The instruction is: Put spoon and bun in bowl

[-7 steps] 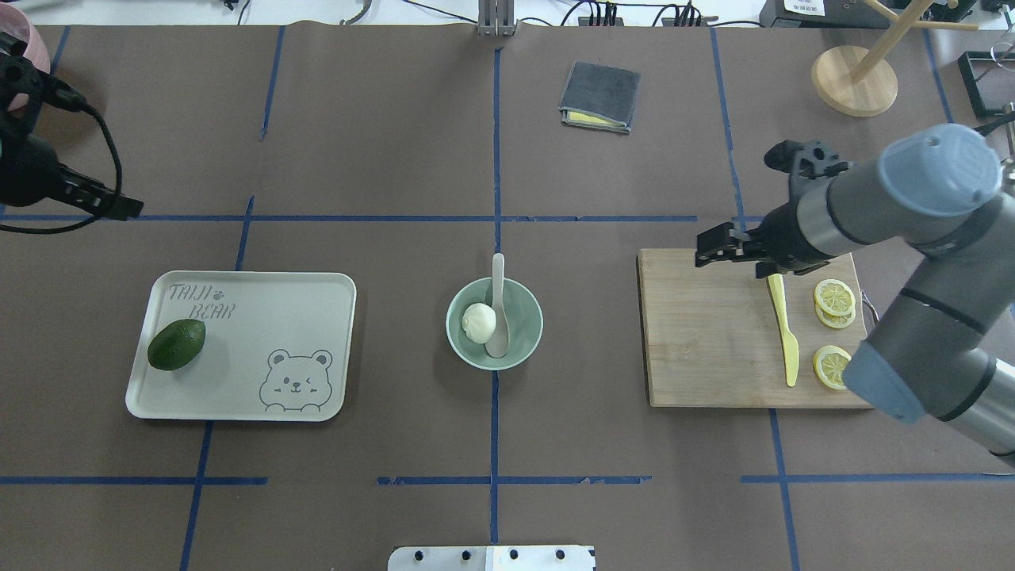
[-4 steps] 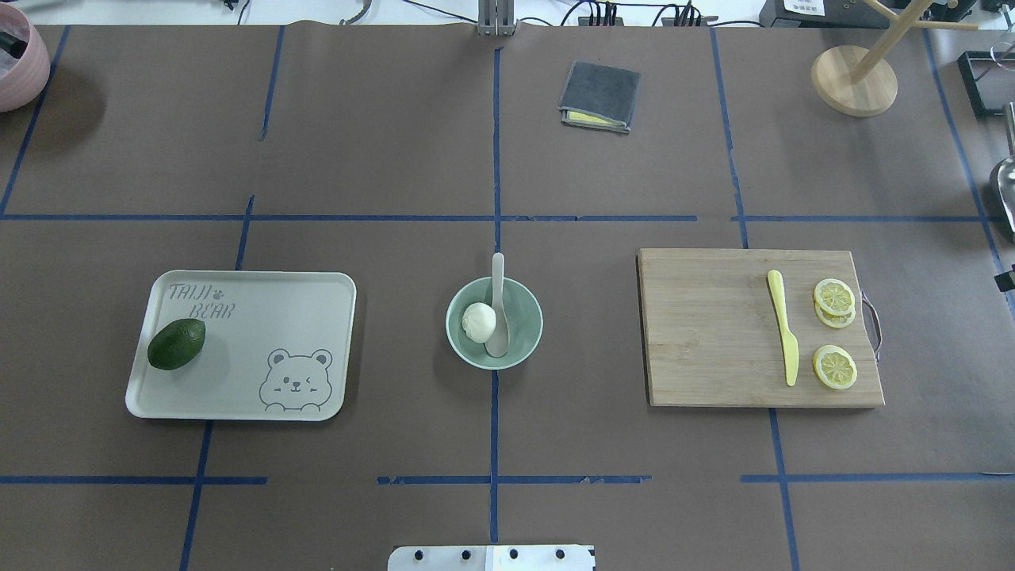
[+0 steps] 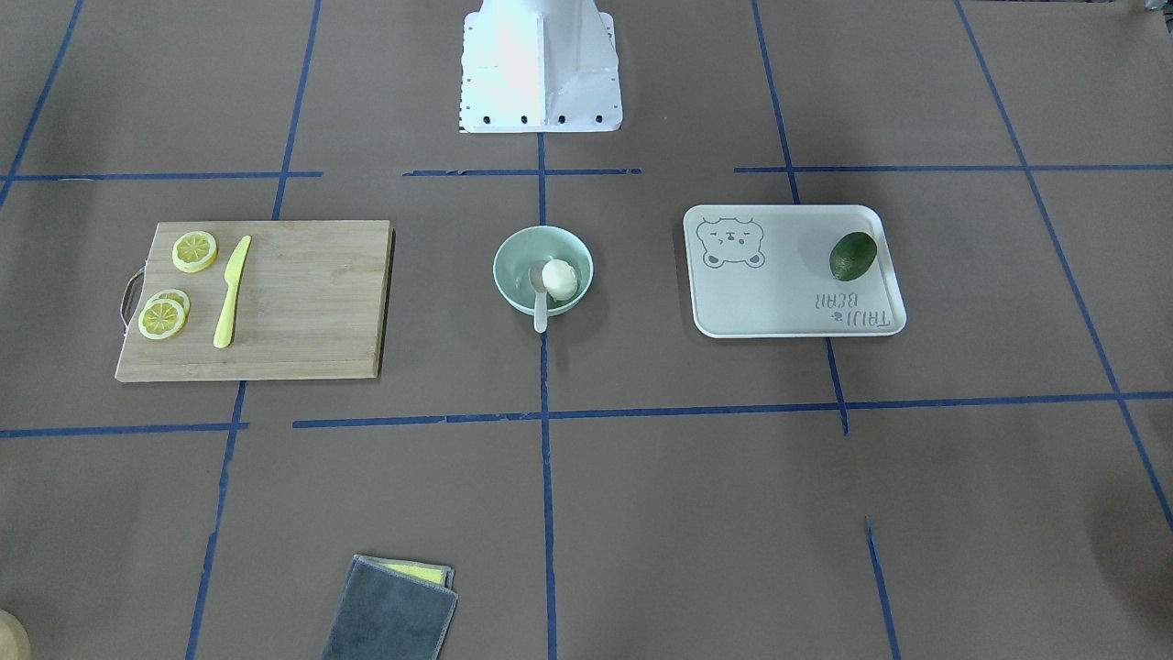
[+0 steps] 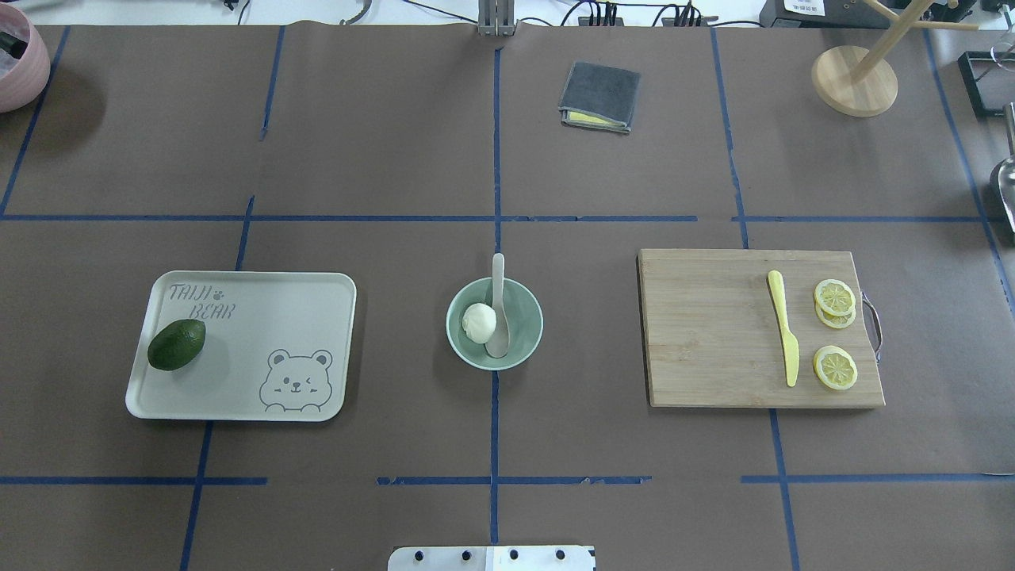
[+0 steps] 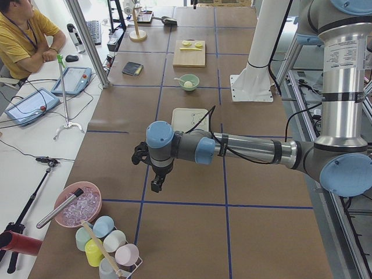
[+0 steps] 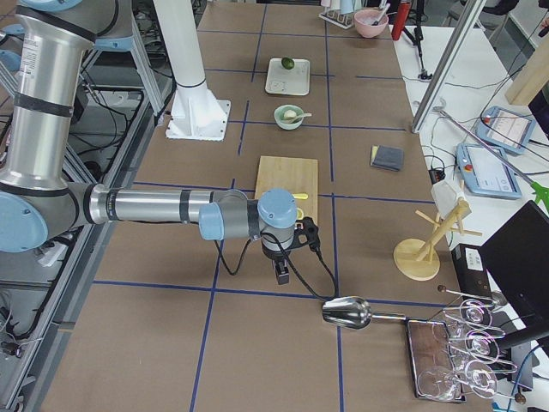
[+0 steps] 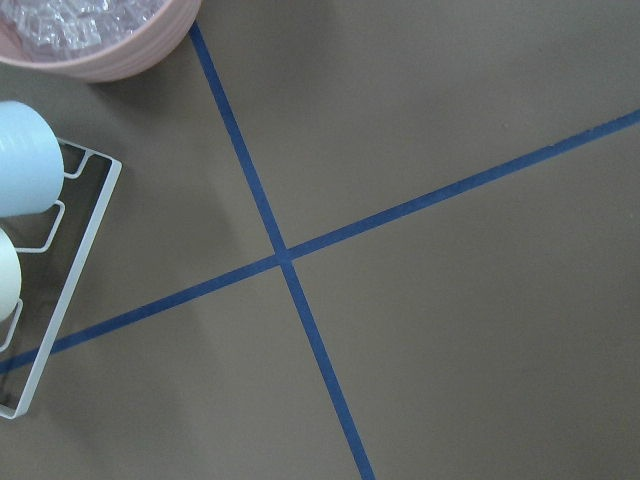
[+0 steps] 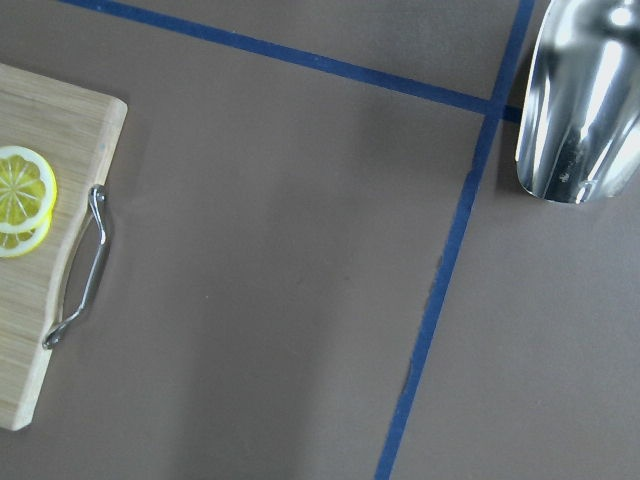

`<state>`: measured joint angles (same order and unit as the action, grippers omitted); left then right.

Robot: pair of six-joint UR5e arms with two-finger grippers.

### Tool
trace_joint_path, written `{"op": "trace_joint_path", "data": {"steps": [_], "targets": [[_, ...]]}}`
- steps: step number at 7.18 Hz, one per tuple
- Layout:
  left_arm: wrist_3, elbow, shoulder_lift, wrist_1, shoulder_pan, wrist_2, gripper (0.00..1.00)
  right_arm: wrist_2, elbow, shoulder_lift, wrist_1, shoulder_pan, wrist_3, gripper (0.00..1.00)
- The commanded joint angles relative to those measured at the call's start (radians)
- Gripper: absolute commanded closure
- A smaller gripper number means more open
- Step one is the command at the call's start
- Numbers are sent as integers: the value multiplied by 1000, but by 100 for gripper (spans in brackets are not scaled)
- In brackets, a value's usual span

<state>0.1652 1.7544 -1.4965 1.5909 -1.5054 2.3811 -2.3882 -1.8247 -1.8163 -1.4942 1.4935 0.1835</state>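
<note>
Mint-green bowl (image 4: 530,313) at the centre of the table (image 4: 381,159). Inside it sits the bun (image 4: 479,323), with the spoon (image 4: 498,309) just beside it, scoop inside, handle leaning over the rim away from the robot. The left pincer (image 5: 156,185) and right pincer (image 6: 280,269) hang above opposite table ends, well apart from the bowl; whether either is spread or pressed together cannot be told.

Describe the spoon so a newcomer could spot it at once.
Start at the mint-green bowl in the table's middle, between the bear tray and the wooden cutting board. The spoon lies in it beside the white bun, handle poking over the rim away from the robot. It is short and pale beige-grey with a rounded scoop, unlike the longer yellow knife on the board.
</note>
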Motion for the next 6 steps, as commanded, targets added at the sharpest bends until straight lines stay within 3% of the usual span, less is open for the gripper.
{"op": "trace_joint_path", "data": {"steps": [1, 6], "targets": [[5, 25, 19, -74, 5, 24, 0, 0, -16, 8, -63, 27, 45, 0], [8, 31, 27, -74, 5, 27, 0, 7, -15, 26, -63, 24, 45, 0]]}}
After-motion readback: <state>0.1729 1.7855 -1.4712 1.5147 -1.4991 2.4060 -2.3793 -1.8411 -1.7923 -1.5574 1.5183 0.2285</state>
